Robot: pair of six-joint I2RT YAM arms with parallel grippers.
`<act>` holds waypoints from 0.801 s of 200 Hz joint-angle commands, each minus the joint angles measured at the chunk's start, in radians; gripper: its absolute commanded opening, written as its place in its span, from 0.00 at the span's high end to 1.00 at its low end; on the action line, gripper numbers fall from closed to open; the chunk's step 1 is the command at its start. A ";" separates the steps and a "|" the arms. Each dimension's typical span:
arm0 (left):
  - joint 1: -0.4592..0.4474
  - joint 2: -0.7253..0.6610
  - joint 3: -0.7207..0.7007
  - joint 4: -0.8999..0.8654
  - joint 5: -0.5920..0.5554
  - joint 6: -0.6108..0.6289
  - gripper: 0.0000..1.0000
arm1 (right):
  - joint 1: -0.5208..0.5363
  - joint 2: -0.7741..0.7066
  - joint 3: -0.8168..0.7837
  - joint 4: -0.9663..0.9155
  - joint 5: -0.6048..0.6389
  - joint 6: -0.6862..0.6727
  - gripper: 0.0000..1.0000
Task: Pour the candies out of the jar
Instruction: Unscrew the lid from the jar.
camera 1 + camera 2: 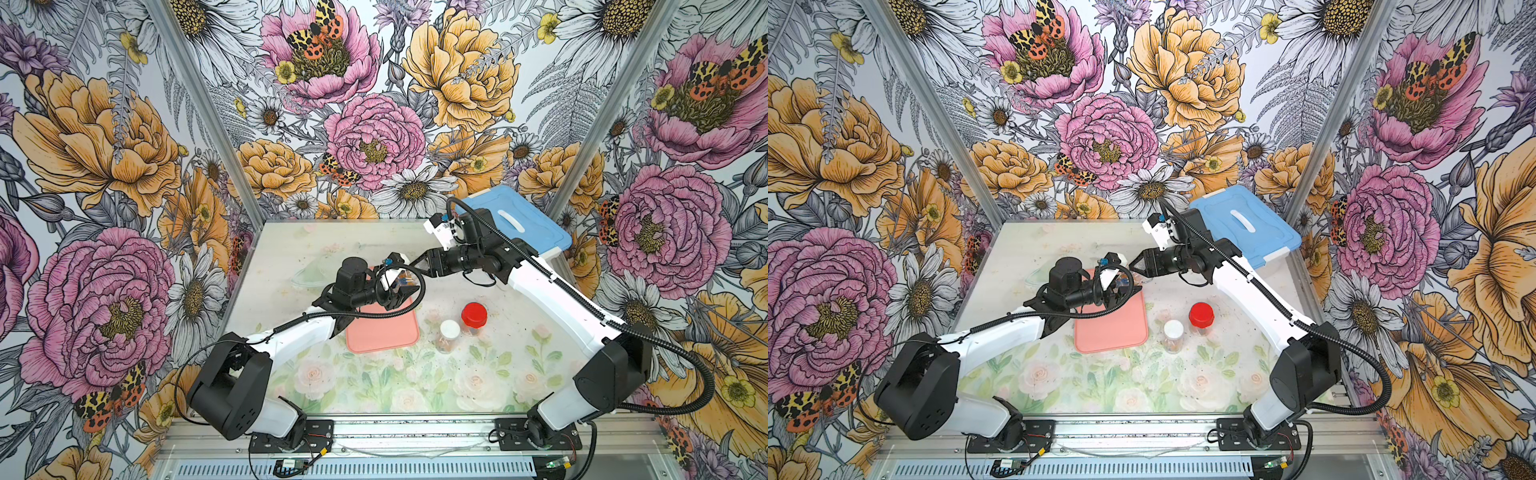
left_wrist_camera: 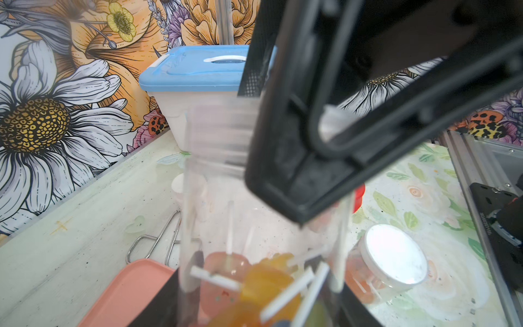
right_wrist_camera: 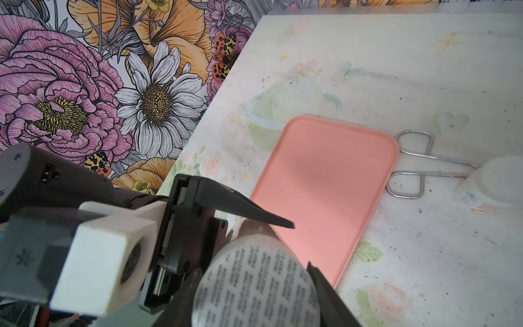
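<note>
**Edges and room.** The table (image 1: 374,386) is shut in by flowered walls at left, back and right, with a metal rail along the near edge. A blue-lidded box (image 1: 519,220) fills the far right corner. The tray (image 1: 382,332) lies left of centre, clear of every edge. Scissors (image 3: 418,164) lie flat just beside its far right corner, and a white pot (image 3: 498,181) stands at their tips. The widest free stretch is the near half of the table, between the two arm bases. Both arms reach inward and meet above the tray's far end.

**Grippers.** The left gripper (image 1: 403,286) is about half open and closing on the jar (image 1: 401,277), its fingers (image 2: 162,300) beside the clear walls. The right gripper (image 1: 415,266) is clamped on the jar's opposite end.

**Containers.**
- The jar is held steeply between the two grippers, above the tray's far end. The end by the right gripper is covered by a grey printed disc.
- The candies (image 2: 263,283) are inside the jar, bunched at the left gripper's end. Orange and yellow heads and white sticks show.
- A red-lidded jar (image 1: 473,316) and a white-lidded jar (image 1: 449,330) stand upright and closed, right of the tray and near each other. The white-lidded one holds orange pieces.
- The box contents are hidden.
</note>
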 commanded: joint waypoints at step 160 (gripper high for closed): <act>0.038 0.022 0.037 0.058 -0.089 -0.265 1.00 | 0.028 -0.082 -0.029 0.223 0.264 0.256 0.29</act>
